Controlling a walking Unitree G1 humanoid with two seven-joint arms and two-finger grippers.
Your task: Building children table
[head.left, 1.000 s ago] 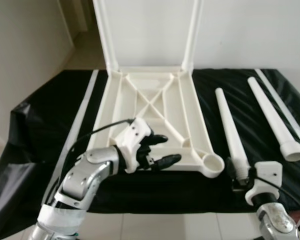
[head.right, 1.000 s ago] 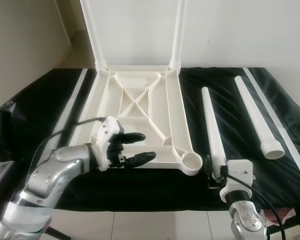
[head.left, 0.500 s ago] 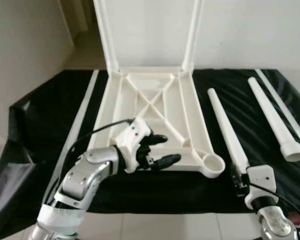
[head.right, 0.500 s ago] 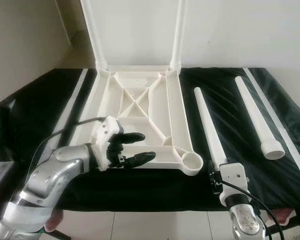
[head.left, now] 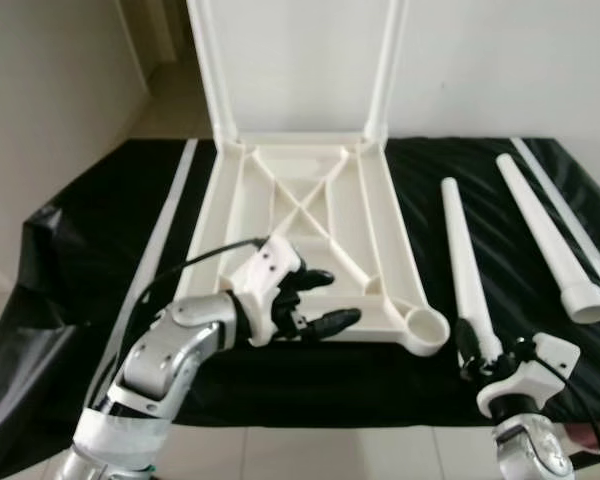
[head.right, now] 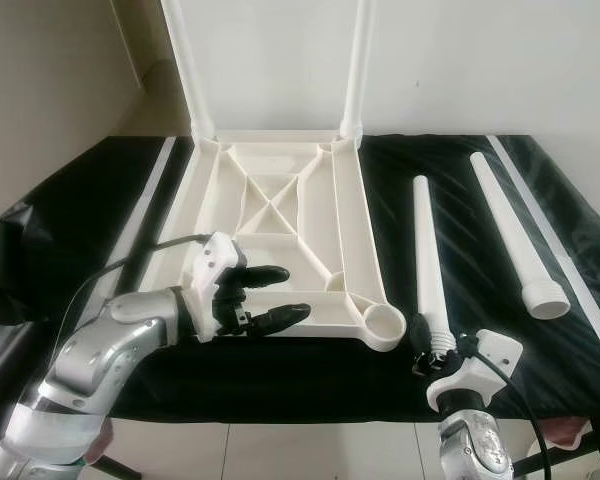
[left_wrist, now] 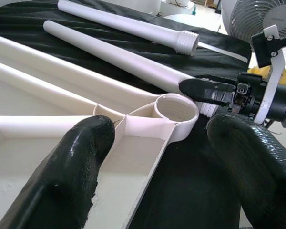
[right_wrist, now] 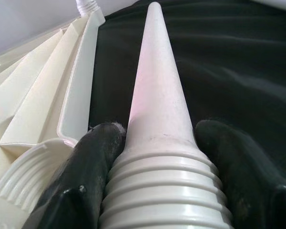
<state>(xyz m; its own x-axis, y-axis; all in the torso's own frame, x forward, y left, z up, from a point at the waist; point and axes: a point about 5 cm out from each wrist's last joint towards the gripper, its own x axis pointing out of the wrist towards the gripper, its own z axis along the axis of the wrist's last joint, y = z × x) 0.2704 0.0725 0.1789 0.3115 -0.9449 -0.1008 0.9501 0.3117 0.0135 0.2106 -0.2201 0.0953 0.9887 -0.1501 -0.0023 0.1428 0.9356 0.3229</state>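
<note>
Right gripper (head.right: 432,352): nearest to the robot, at the front edge of the black cloth (head.left: 70,250). Its two fingers are closed around the thick threaded end of a white leg (head.right: 427,260). I think it holds the leg at this end so the thread can be guided into a socket.

Held leg: it lies on the cloth just beside the right edge of the table top, with the thin end pointing away from the robot.

Front right socket (head.left: 425,326): a round threaded hole at the near right corner of the table top, close to the held thread and empty. Probably this one is the target.

Left gripper (head.left: 320,300): fingers spread apart, holding nothing. It hovers over the front rail of the table top (head.left: 305,235), maybe to keep it steady during screwing; whether it touches I cannot tell.

Table top: upside down on the cloth, so the ribs and sockets look up.

Second leg (head.left: 545,235): loose on the cloth, farther to the right, waiting.

Far legs (head.left: 385,65): two legs already stand in the far corners, against the wall.
</note>
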